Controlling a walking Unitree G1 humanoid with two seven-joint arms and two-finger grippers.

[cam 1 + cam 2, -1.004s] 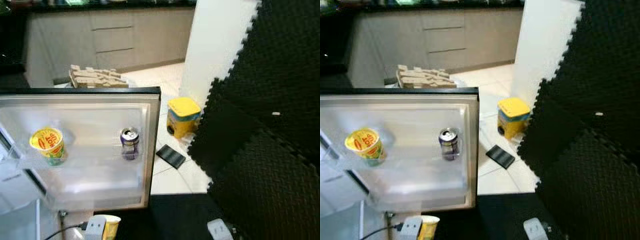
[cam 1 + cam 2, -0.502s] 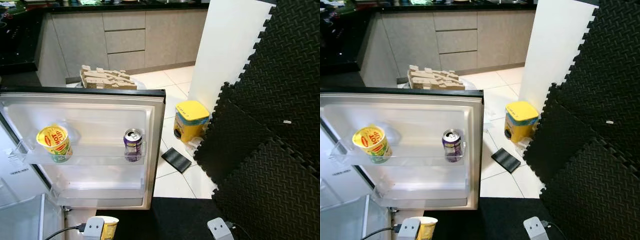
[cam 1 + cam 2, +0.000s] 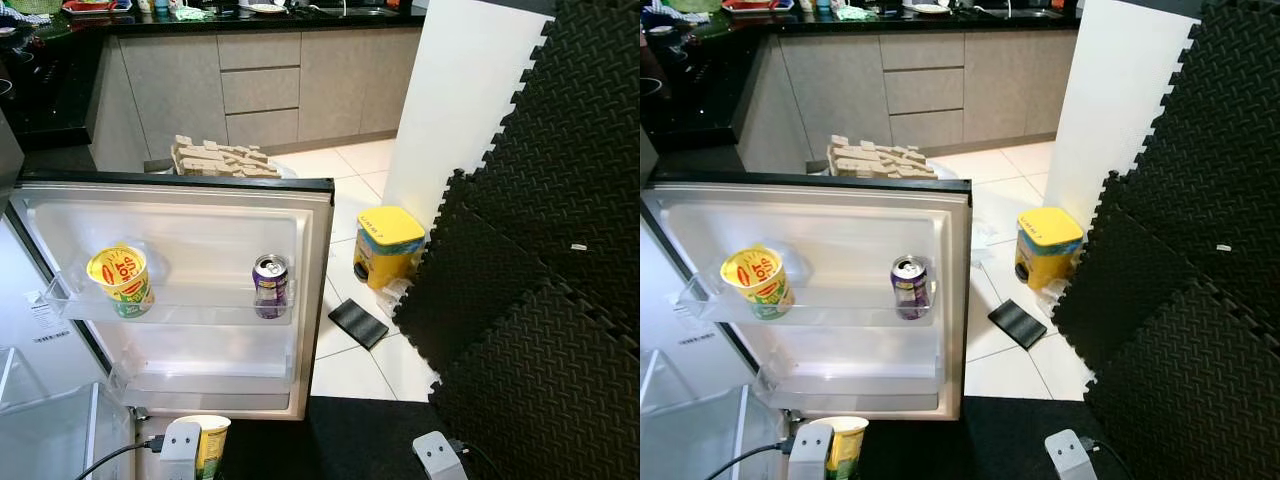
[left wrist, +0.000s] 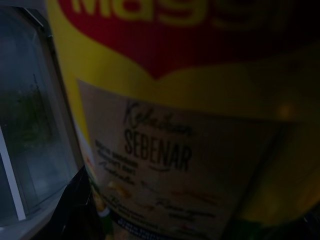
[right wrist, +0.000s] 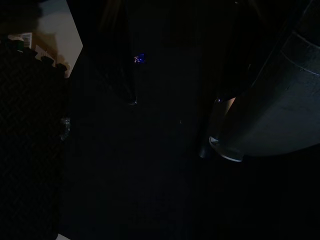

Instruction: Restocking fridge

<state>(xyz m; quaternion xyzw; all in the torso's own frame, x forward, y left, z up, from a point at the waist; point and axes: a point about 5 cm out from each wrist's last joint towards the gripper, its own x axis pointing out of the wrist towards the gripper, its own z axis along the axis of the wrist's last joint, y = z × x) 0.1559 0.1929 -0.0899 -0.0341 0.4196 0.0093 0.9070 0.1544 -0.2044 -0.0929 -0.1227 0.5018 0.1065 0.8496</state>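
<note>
The fridge door (image 3: pixel 180 212) stands wide open in front of me. Its clear shelf (image 3: pixel 190 306) carries a yellow noodle cup (image 3: pixel 120 281) at the left and a purple drink can (image 3: pixel 270 286) at the right, both upright. Low at the picture's bottom edge, below the door, my left gripper (image 3: pixel 195 455) is shut on a second yellow noodle cup (image 3: pixel 211 440); its red and yellow label (image 4: pixel 180 125) sits close against the left wrist camera. My right arm (image 3: pixel 440 456) hangs idle at the bottom right, and its wrist view is very dark.
A clear fridge drawer (image 3: pixel 50 440) sits at the lower left. On the tiled floor right of the door are a yellow bin (image 3: pixel 388 244) and a flat black pad (image 3: pixel 358 323). Black foam mats (image 3: pixel 540 300) cover the right. Beige blocks (image 3: pixel 225 158) and cabinets (image 3: pixel 260 90) lie beyond.
The camera has shifted and the blur has cleared, so the whole scene sits slightly lower and to the right. The cup in my left gripper and the shelf items have not moved.
</note>
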